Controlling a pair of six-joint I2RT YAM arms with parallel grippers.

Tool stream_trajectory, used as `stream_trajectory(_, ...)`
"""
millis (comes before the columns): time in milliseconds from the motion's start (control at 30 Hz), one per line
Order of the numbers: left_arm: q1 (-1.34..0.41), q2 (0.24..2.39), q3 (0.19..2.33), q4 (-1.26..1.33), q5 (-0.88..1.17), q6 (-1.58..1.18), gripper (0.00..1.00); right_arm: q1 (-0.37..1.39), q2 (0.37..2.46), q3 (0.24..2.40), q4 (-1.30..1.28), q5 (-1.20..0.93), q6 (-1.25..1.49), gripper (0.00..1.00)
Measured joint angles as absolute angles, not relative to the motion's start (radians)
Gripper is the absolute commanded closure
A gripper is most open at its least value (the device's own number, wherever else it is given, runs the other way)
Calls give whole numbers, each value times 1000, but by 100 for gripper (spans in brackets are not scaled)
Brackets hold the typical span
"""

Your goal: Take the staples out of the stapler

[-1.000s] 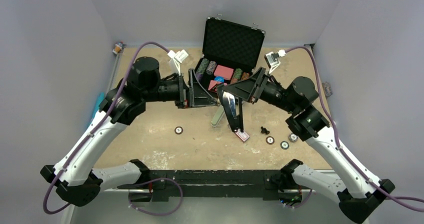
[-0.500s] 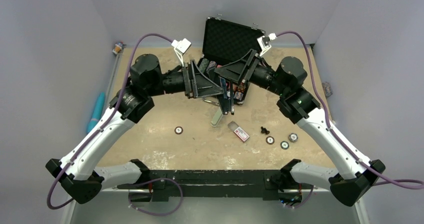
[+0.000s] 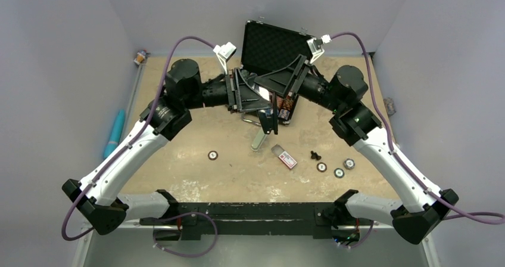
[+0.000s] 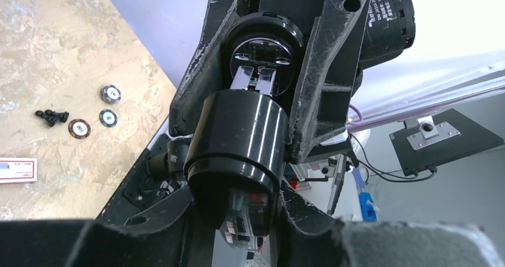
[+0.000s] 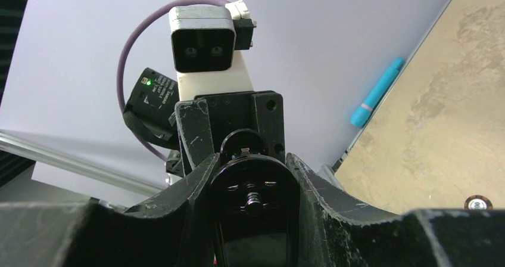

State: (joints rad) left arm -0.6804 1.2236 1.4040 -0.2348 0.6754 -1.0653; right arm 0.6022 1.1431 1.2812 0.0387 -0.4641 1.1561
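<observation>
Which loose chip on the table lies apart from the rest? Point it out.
The chip lying alone, left of the small labelled box. The other three chips sit clustered together to the right of that box.

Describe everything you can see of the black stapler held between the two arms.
The stapler is small, slim and black, with a rounded glossy top, plastic by its look, streaked with reflections. Seen end-on from the right wrist, it shows an arched outline and small metal fittings. It hangs tilted above the table, before the open case. The right pincer clamps its sides; the left pincer flanks its other end, but whether that one presses cannot be told.
</observation>
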Motion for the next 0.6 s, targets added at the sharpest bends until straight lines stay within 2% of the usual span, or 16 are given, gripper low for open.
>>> stream_trajectory(67, -682, 1221, 1418, -258, 667, -1056, 100, 603, 1143, 1287, 37, -464, 1153, 47)
stream_trajectory(100, -682, 1221, 1428, -275, 661, -1052, 100, 604, 1143, 1291, 35, -464, 1150, 31)
stream_trajectory(133, -683, 1221, 1437, -290, 655, -1045, 100, 604, 1143, 1295, 31, -463, 1150, 23)
stream_trajectory(167, -684, 1220, 1449, -313, 644, -1028, 100, 604, 1143, 1300, 20, -462, 1150, 21)
stream_trajectory(300, -684, 1215, 1471, -377, 611, -1009, 100, 603, 1142, 1303, 6, -463, 1129, 20)
stream_trajectory(467, -683, 1215, 1489, -416, 590, -1008, 100, 602, 1142, 1303, -2, -486, 1098, 31)
stream_trajectory(600, -680, 1215, 1514, -433, 585, -1016, 100, 602, 1142, 1303, 12, -527, 1089, 34)
